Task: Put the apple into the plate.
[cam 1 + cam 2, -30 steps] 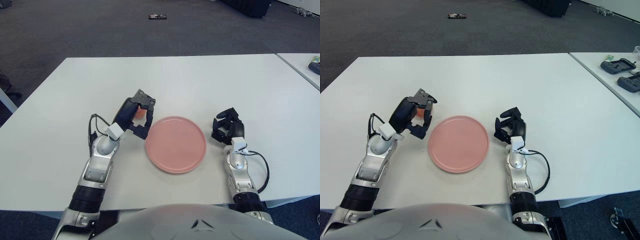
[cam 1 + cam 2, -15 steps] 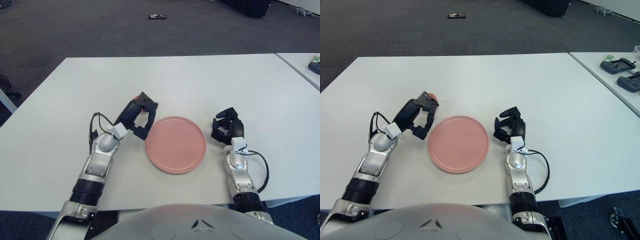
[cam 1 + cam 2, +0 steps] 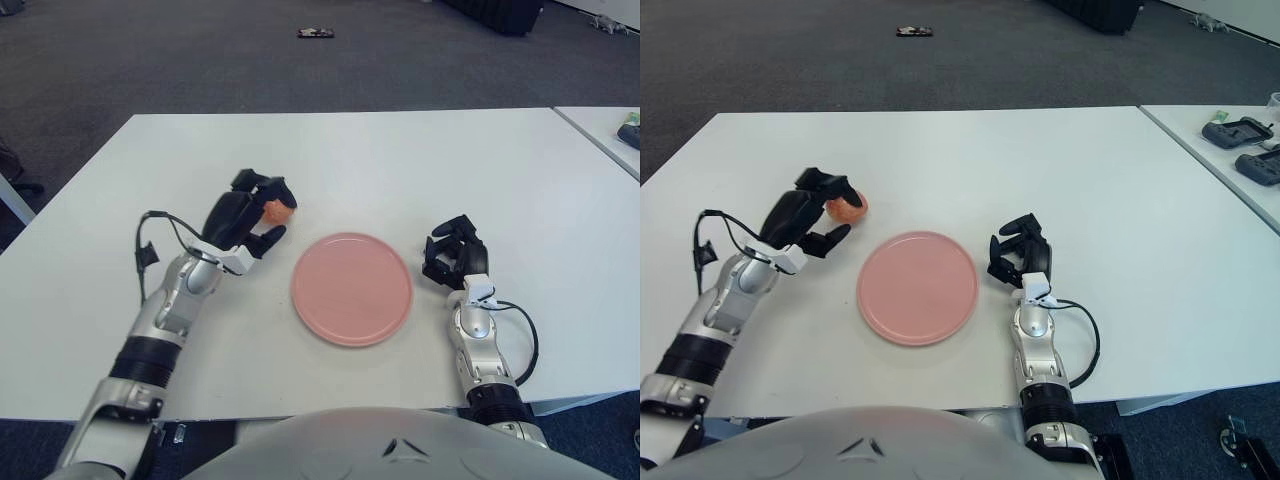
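A small orange-red apple [image 3: 850, 208] is between my left hand's fingers above the white table [image 3: 1040, 160], a short way left of the empty pink plate [image 3: 917, 287]. My left hand [image 3: 264, 214] is on the apple's left side. Its upper fingers [image 3: 262, 186] arch over the top of the fruit and the thumb [image 3: 266, 238] lies below it with a visible gap, so the grasp is loose and spread. My right hand [image 3: 455, 254] shows just right of the plate with its fingers curled and nothing in them.
A second table [image 3: 1200, 150] at the right carries black devices [image 3: 1238, 132]. A small dark object [image 3: 913, 32] lies on the carpet far behind. A black cable [image 3: 1087, 340] loops by my right wrist.
My left hand has pulled back to the left, away from the plate's rim. Its fingers have loosened, and the apple, mostly hidden in the hand before, now shows plainly between them.
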Robot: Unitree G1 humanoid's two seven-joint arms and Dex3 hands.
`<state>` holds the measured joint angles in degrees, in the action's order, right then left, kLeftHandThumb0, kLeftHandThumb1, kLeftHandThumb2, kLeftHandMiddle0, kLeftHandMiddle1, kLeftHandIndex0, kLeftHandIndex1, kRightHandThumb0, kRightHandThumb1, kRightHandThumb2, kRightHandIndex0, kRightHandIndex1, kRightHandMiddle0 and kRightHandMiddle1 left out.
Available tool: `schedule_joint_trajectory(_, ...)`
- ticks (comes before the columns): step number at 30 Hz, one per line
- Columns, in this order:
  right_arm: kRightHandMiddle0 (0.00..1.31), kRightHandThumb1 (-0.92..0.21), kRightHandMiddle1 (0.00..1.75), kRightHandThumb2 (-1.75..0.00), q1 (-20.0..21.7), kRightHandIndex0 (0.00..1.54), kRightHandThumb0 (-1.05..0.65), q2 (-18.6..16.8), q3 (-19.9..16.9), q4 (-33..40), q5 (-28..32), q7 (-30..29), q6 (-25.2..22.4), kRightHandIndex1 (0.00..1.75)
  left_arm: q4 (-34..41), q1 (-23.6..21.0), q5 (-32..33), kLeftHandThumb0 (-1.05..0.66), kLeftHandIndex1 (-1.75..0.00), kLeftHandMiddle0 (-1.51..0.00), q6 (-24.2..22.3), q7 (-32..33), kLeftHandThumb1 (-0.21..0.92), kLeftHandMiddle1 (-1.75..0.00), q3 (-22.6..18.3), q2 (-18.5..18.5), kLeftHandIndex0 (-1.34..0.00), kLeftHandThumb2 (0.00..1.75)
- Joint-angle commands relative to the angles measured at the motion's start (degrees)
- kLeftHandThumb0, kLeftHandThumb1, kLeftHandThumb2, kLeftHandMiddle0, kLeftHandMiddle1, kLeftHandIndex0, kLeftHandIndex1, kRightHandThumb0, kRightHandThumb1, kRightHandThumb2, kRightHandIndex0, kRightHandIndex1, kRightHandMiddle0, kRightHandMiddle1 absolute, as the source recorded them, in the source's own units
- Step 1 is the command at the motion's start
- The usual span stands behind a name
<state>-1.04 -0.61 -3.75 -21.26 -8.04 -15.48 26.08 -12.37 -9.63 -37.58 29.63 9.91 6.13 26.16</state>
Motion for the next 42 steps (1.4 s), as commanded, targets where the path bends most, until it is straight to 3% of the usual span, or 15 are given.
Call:
schedule_joint_trajectory(1, 0.46, -0.51, 1.75, -1.09, -0.4, 0.66, -0.42, 0.3, 0.0, -1.2, -0.1, 0.0, 0.8, 1.52, -1.7, -3.0, -4.0, -1.01, -0.31, 0.0, 1.8, 4.8, 0.53, -0.12, 0.0, 2.7, 0.0, 0.85)
schedule_joint_trajectory(6, 0.46, -0.51, 1.75, -1.09, -0.1, 0.66, -0.42, 0.1, 0.0, -1.4, -0.1, -0.1, 0.9, 1.53, -2.7, -4.1, -6.1, -1.04, -0.07, 0.0, 1.4, 7.6, 0.59, -0.01, 0.8, 4.3, 0.0, 0.8)
schedule_joint_trajectory(10, 0.46, -0.51, 1.75, -1.09, -0.1, 0.66, -0.42, 0.2, 0.0, -1.5, -0.1, 0.0, 1.0, 1.53, -3.2, -4.8, -7.5, -1.05, -0.01, 0.0, 0.8, 9.3, 0.59, 0.0, 1.2, 5.1, 0.0, 0.78)
schedule_joint_trajectory(25, 0.45, -0.52, 1.75, -1.08, 0.0, 0.64, -0.42, 0.7, 0.0, -2.0, 0.0, 0.8, 1.4, 1.52, -12.3, -11.7, -11.4, -1.05, 0.0, 0.0, -1.6, 13.4, 0.53, 0.0, 4.6, 6.2, 0.0, 0.8)
schedule_joint_trajectory(42, 0.47, -0.5, 1.75, -1.1, 0.3, 0.65, -0.42, 0.6, -0.2, -2.3, -0.5, -0.2, 1.6, 1.52, -23.0, -19.9, -9.7, -1.05, 0.0, 0.0, 0.6, 9.2, 0.57, 0.0, 10.9, 6.3, 0.0, 0.81)
